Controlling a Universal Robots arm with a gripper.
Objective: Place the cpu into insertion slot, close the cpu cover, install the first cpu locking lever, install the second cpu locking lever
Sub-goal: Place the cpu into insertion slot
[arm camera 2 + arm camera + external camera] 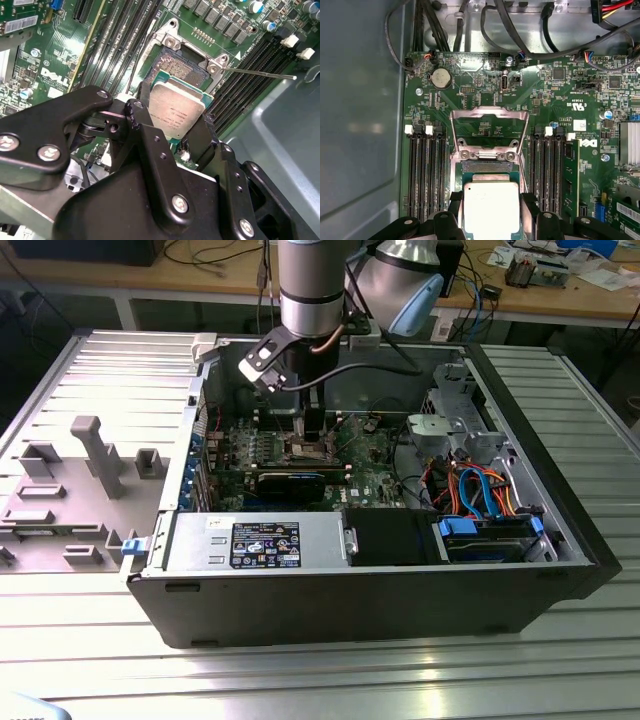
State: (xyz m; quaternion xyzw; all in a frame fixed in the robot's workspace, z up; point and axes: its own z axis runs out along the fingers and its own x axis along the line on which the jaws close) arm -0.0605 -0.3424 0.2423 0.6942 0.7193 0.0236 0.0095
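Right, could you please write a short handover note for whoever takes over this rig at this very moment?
The pincer is shut on the cpu, gripping it by its edges.
The cpu hangs partly over the insertion slot. Part of the slot's contact field shows beyond it, so it looks not seated.
The cpu cover is swung open.
One locking lever sticks out free beside the slot.
Done: cpu grasped and at the slot.
Left: seating, cover, both levers.

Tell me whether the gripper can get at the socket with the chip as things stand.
Probably yes: the cover is swung open, the socket lies bare, and the gripper holds the chip close over it.
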